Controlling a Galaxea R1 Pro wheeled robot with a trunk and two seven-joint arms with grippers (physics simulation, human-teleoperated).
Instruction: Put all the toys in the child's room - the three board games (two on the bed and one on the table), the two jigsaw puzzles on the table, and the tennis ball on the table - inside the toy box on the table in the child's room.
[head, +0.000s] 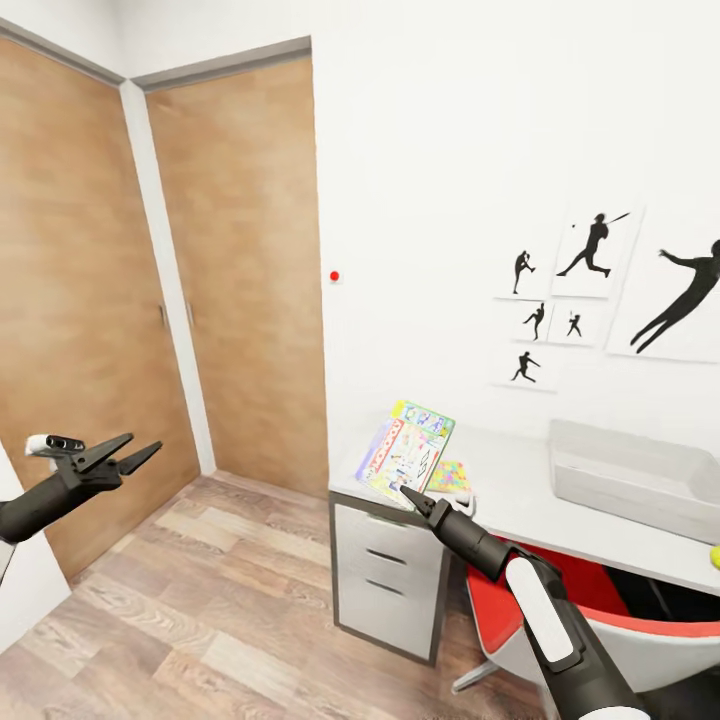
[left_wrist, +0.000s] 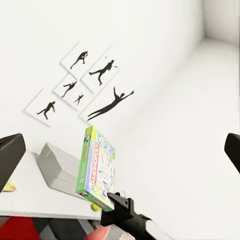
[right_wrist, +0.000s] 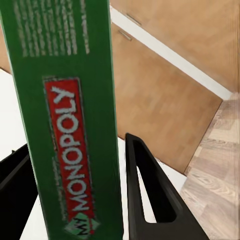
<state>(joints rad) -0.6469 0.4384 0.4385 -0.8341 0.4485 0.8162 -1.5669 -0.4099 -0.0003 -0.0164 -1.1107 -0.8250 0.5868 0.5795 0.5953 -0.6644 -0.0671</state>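
Note:
My right gripper (head: 413, 497) is shut on the lower edge of a pale green board game (head: 408, 450), held nearly upright over the left end of the table (head: 520, 500). The right wrist view shows the box's green "My Monopoly" side (right_wrist: 75, 125) clamped between the black fingers (right_wrist: 150, 195). A jigsaw puzzle (head: 450, 477) lies flat on the table just behind the gripper. The light-grey toy box (head: 635, 478) stands further right against the wall, and the tennis ball (head: 715, 557) sits near the table's front edge. My left gripper (head: 112, 457) hangs open and empty over the floor.
A red chair (head: 560, 600) is tucked under the table beside my right arm. White drawers (head: 385, 580) fill the table's left end. Wooden closet doors (head: 240, 300) line the left wall. Baseball silhouettes (head: 590, 290) hang above the table. Wood-plank floor (head: 220, 620) lies open at lower left.

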